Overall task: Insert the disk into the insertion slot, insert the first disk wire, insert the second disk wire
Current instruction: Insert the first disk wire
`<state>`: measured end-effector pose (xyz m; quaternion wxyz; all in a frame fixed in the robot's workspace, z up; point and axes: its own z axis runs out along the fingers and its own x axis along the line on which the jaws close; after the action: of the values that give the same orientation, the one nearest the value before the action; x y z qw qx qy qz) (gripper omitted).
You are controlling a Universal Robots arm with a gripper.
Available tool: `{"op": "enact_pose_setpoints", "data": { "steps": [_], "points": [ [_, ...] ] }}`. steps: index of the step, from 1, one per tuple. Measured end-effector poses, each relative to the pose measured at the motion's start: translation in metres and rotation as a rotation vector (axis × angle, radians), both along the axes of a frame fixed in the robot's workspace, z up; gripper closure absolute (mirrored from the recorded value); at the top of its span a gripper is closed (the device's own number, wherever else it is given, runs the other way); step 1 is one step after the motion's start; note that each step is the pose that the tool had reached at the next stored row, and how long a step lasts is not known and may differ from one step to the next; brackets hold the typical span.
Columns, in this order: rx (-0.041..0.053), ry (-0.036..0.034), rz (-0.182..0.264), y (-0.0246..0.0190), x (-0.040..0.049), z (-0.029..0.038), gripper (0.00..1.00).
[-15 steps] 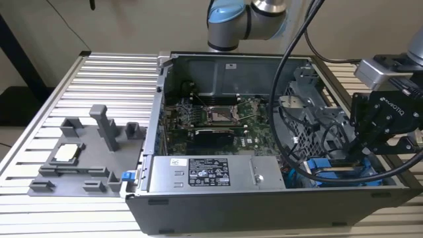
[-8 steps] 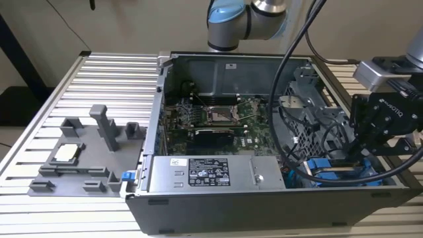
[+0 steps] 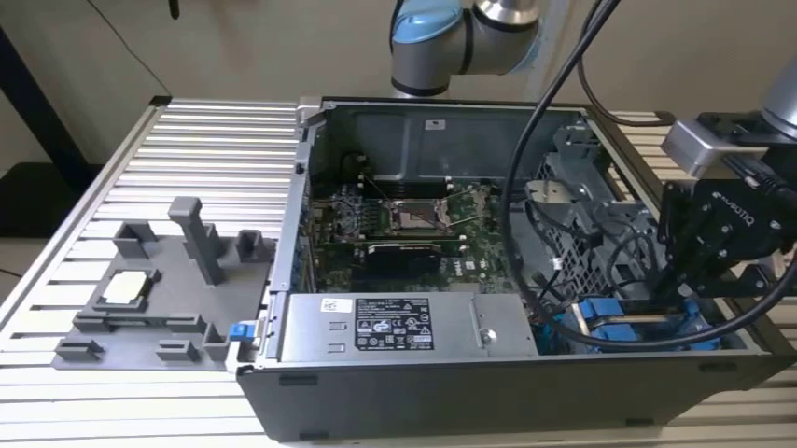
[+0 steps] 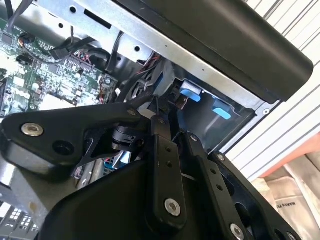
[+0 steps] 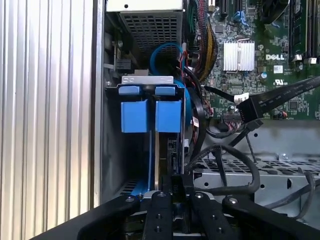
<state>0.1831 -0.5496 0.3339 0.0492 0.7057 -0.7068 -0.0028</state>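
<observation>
The gripper [image 5: 174, 189] sits at the near end of the insertion slot [image 5: 120, 165], low in the corner of the open case. Open or closed: nearly closed.

The disk [image 5: 151, 165] lies directly ahead of the gripper, edge-on in the first wrist view. Its blue carrier tabs [image 5: 151, 116] are at the end far from the gripper. Judged to be in the bay already, not held free.

Handling (judged):
- Disk is rigid, dense for its size, smooth-shelled and intolerant of knocks.
- Carrier is thin plastic with some give.
- Best hold is the blue frame's side rails or tabs, not the labelled face.

Room is tight.
- On one side of the gripper, the case wall [image 5: 98, 125] runs close alongside the slot.
- On the other side, black cables [image 5: 235, 165] loop near the gripper over grey sheet metal, with the motherboard [image 5: 260, 55] beyond.
- Free travel is judged to run only along the slot's length and straight back out.
- Sheet-metal edges could snag a cable.
</observation>
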Motion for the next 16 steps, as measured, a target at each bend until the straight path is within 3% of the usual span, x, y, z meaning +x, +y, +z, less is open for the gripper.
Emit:
{"op": "enact_pose_setpoints", "data": {
  "steps": [4,6,7,16],
  "points": [
    [0.0012,0.0059,-0.007,-0.0017,0.0002,-0.0014,0.81],
    [0.0024,0.0097,-0.008,-0.002,0.0,0.0012,0.8],
    [0.002,0.0104,-0.008,-0.0021,0.0,0.0054,0.73],
    [0.0009,0.0106,-0.008,-0.002,0.0001,0.0466,0.73]
  ]
}}
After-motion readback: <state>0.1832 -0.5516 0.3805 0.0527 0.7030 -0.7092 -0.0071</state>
